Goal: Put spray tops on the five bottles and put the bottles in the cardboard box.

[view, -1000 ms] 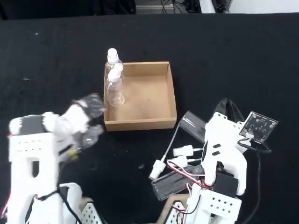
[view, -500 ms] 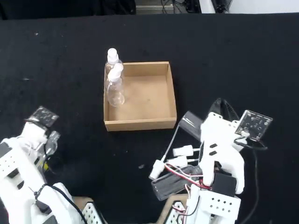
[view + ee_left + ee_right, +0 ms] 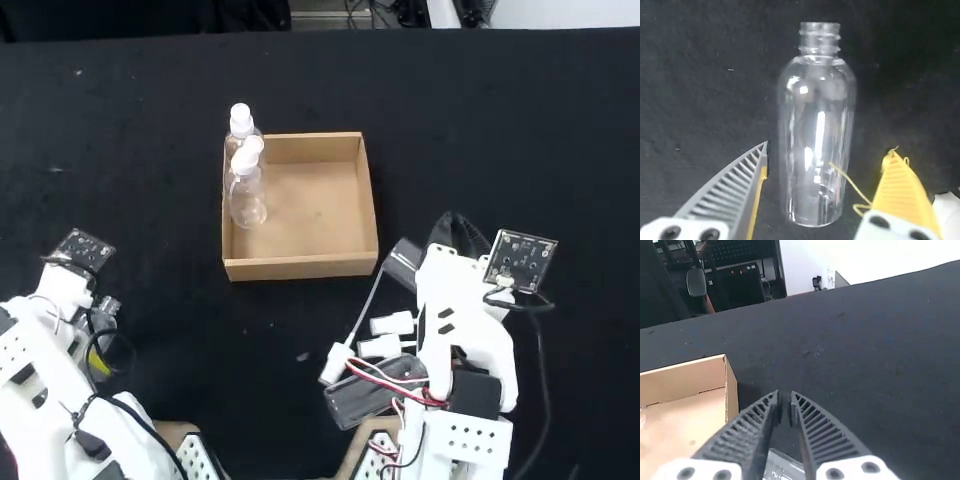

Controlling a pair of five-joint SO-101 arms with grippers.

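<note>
Now | left claw (image 3: pixel 829 149) apart, flanking 1 uncapped bottle (image 3: pixel 817 115) | right claw (image 3: pixel 785 396) together

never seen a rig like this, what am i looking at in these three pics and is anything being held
These are one small robot's two arms: the left arm and the right arm, at a black table. One picture looks down from above; the other two come from a camera on each arm's wrist. Two topped bottles stand at the left wall of a cardboard box. Loose spray tops lie by the right arm. The left gripper is open, a finger each side of a bare bottle, not gripping it. The right gripper is shut, with nothing between its tips.
</note>
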